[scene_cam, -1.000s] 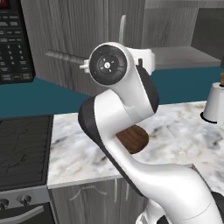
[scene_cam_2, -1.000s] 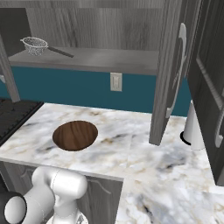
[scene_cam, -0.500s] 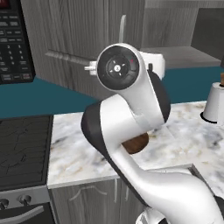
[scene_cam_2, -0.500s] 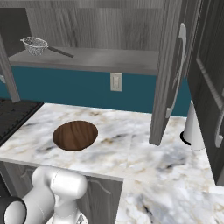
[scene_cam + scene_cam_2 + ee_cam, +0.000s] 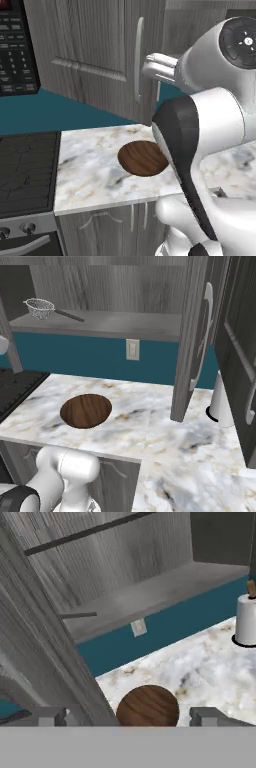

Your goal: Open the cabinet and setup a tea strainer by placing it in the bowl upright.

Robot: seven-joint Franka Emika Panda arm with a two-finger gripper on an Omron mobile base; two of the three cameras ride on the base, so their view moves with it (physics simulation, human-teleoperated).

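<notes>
- The cabinet (image 5: pixel 150 286) stands open: both grey wood-grain doors are swung out, each with a long silver bar handle running vertically.
- On its grey shelf (image 5: pixel 115 323), at the left end, lies the tea strainer (image 5: pixel 41 307), a round wire-mesh basket.
- The strainer's thin dark handle (image 5: pixel 69 315) lies flat on the shelf, its long axis running rightward and slightly forward from the basket.
- In the hand view that handle (image 5: pixel 79 615) shows as a dark bar on the shelf; the basket is hidden behind the door edge.
- The bowl (image 5: pixel 86 410) is round, shallow, dark brown wood with visible grain; it sits flat on the white-and-grey marbled counter (image 5: pixel 150 426), below the shelf and well apart from the strainer.
- The hand (image 5: pixel 132 716) has its fingers spread wide and grips nothing; one fingertip (image 5: pixel 206 714) shows to the right of the bowl, the other by the door edge.
- A white cylinder (image 5: pixel 220 403) on a dark base stands upright at the counter's right.
</notes>
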